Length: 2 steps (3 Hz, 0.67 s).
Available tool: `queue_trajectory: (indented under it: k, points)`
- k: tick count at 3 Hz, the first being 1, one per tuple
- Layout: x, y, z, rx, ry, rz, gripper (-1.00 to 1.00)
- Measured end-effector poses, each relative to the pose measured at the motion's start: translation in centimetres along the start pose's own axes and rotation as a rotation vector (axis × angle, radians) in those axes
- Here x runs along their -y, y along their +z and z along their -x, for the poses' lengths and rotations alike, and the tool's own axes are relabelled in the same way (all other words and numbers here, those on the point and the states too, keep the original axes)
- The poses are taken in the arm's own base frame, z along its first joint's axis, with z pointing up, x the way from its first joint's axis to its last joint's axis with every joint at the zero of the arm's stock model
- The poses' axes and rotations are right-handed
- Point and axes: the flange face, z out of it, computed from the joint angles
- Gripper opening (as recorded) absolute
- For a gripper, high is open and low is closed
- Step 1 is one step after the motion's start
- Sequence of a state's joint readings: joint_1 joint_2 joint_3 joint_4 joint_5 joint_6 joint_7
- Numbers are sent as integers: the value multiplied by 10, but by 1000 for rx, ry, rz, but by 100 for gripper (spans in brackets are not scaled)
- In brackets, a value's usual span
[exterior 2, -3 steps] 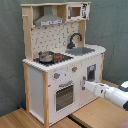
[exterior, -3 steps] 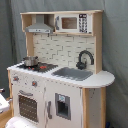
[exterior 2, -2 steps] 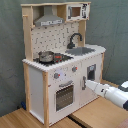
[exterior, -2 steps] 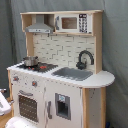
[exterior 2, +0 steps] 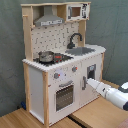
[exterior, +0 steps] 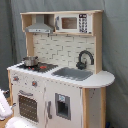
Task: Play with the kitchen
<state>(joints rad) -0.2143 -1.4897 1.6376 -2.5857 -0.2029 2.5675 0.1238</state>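
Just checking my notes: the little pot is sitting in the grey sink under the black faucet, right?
Not quite. The pot sits on the stove top, beside the grey sink, not in it. The black faucet does stand over the sink. Both exterior views show this.

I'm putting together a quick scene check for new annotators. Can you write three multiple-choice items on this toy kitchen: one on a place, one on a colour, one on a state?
1. Where does the small pot stand?
A. in the sink
B. on the stovetop
C. on top of the microwave

2. What colour is the faucet?
A. black
B. red
C. white

3. In what state is the oven door?
A. hanging wide open
C. taken off
B. shut

Answers:
1. B: in both exterior views the pot sits on the stovetop, beside the sink, under the hood.
2. A: the curved faucet shows dark black against the pale tiled back wall.
3. B: the windowed door lies flush with the kitchen front, while the robot arm reaches toward the cabinet door on the second exterior view's right.
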Motion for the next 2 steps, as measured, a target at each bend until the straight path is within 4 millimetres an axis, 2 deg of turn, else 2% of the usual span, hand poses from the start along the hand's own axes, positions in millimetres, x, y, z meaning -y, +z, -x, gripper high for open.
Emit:
queue_trajectory:
  k: [2]
  points:
    - [-1, -1, -4, -37, 218, -8, 100]
